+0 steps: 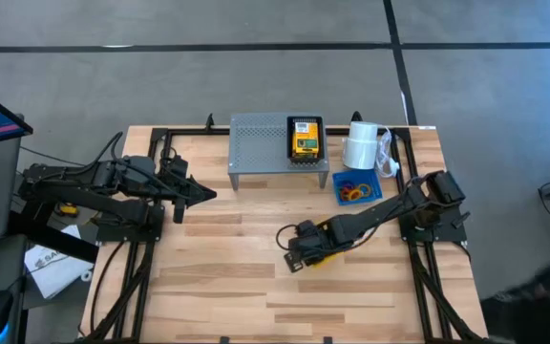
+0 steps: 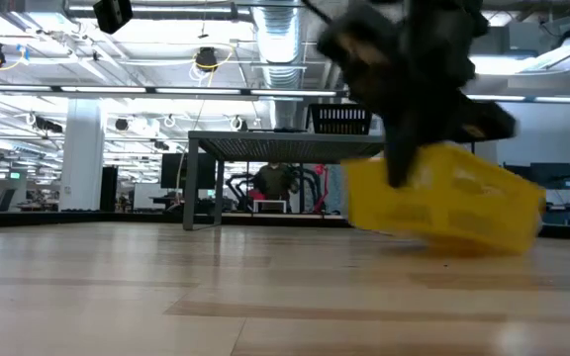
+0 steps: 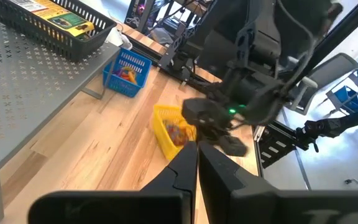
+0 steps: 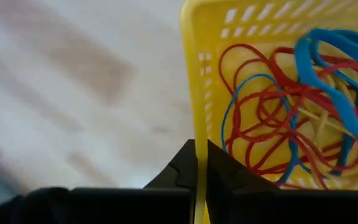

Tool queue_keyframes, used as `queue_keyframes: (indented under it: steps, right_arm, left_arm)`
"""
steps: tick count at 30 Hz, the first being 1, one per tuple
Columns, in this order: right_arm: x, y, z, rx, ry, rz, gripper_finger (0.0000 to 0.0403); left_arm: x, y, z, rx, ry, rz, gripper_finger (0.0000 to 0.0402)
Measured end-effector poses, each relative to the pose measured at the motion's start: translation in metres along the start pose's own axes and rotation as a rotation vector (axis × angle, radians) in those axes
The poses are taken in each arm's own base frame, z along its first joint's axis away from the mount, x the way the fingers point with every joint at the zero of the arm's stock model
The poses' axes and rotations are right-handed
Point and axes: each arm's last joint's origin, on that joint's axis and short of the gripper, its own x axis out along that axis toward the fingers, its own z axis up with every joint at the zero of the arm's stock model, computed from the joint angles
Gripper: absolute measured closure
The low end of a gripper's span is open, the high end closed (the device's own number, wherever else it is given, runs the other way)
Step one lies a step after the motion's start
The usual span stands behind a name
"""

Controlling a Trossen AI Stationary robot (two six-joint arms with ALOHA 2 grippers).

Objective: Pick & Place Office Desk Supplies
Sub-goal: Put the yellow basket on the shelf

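Note:
A yellow basket (image 1: 327, 232) with red and blue loops (image 4: 278, 124) inside sits at mid-table, right of centre, and my right gripper (image 1: 299, 248) is shut on its wall. The basket (image 2: 453, 203) looks tilted in the low view. A blue basket (image 1: 356, 187) of loops stands on the table by the grey shelf. On top of the shelf sits a black basket (image 1: 305, 140) holding yellow-green crayon boxes. My left gripper (image 1: 208, 194) waits shut above the table's left side, touching nothing. My right gripper pinches the yellow basket's thin end wall (image 4: 196, 118), the one facing the table's left. One finger is inside the basket and one outside. The fingers come steeply from above. The held end (image 2: 364, 188) is raised and the basket tilts down toward its other end.
The grey perforated shelf (image 1: 261, 143) stands at the back centre, with a white corded device (image 1: 361, 145) to its right. Bare wood lies in front of and left of the yellow basket. Black frame rails run along the table's edges.

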Motion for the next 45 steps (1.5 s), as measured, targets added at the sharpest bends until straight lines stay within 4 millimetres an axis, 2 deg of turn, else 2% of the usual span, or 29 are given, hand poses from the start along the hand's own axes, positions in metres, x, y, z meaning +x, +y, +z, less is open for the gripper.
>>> queue_keyframes:
  steps: [4, 8, 12, 15, 22, 28, 33, 45]
  right_arm:
    - [-0.009, 0.018, -0.002, -0.127, -0.021, 0.110, 0.0398]
    - [-0.015, 0.025, 0.001, -0.271, -0.040, 0.147, 0.0399]
    - [-0.014, 0.025, 0.005, -0.350, -0.009, 0.158, 0.0400]
    - [-0.006, 0.026, 0.008, -0.403, 0.029, 0.177, 0.0401]
    - [0.031, 0.039, 0.003, -0.536, 0.167, 0.238, 0.0401]
    - [0.034, 0.065, 0.004, -0.721, 0.183, 0.218, 0.0401]
    - [0.036, 0.080, 0.016, -0.837, 0.186, 0.193, 0.0402]
    - [0.039, 0.072, 0.063, -0.839, 0.156, 0.166, 0.0398]
  left_arm:
    - [0.000, 0.000, 0.000, 0.026, 0.000, 0.000, 0.0393]
    - [0.000, 0.000, 0.000, 0.035, 0.000, -0.001, 0.0393]
    - [0.001, 0.000, 0.000, 0.053, 0.002, 0.001, 0.0393]
    - [0.001, 0.000, 0.000, 0.050, 0.002, 0.001, 0.0393]
    - [0.002, 0.000, 0.000, 0.028, 0.003, 0.002, 0.0393]
    - [0.003, 0.000, 0.000, 0.026, 0.001, 0.000, 0.0393]
    - [0.007, -0.001, -0.001, 0.058, 0.017, 0.007, 0.0393]
    - [0.025, -0.002, -0.007, 0.070, 0.105, -0.006, 0.0393]
